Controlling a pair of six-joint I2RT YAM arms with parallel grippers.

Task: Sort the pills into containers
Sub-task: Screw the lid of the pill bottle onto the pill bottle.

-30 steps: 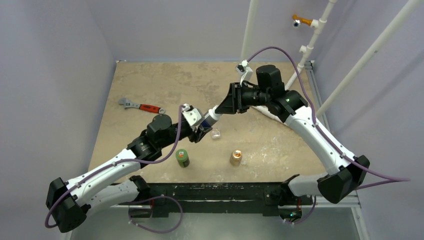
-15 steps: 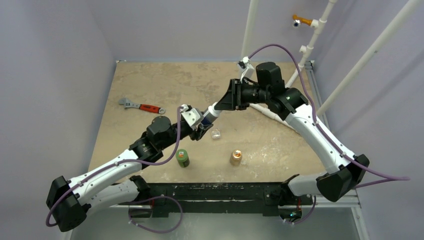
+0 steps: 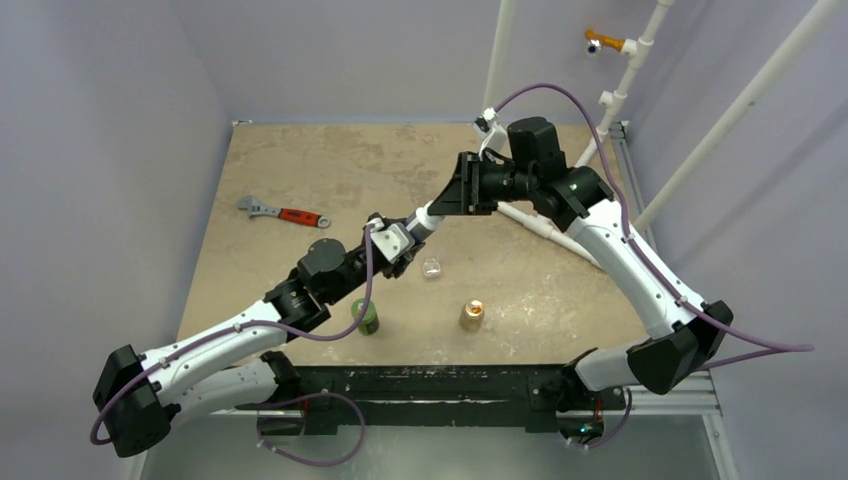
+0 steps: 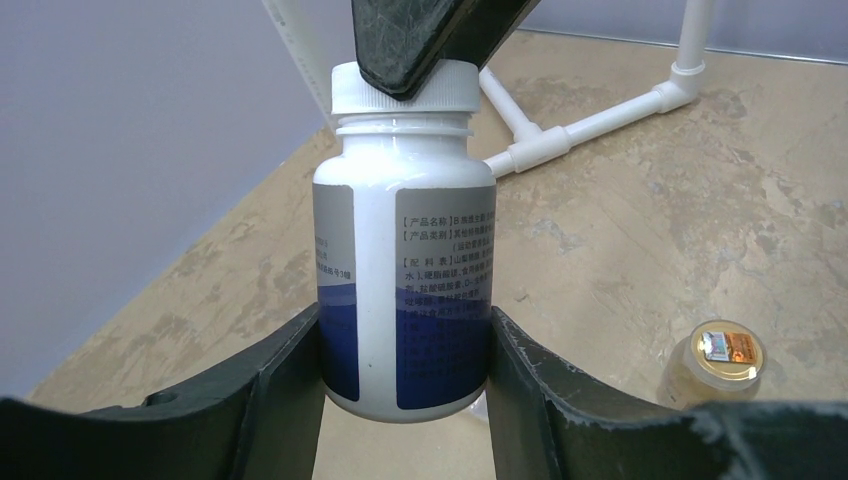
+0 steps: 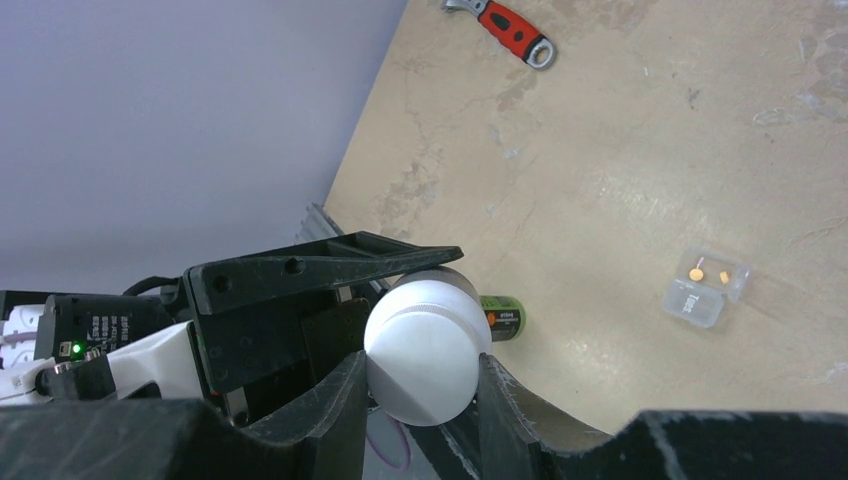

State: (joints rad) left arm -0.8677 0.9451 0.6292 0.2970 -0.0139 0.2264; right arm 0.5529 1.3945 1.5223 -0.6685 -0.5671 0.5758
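Red-handled wrench (image 3: 285,212), green bottle (image 3: 366,320), amber bottle (image 3: 472,314), white-capped bottle (image 4: 405,270), tan table (image 3: 300,160)

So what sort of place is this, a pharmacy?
Probably a robotics test cell, not a pharmacy: a left arm and right arm bolted at a worn table, plain walls close around, and staged props, a white-capped bottle, a wrench, a clear pill case.
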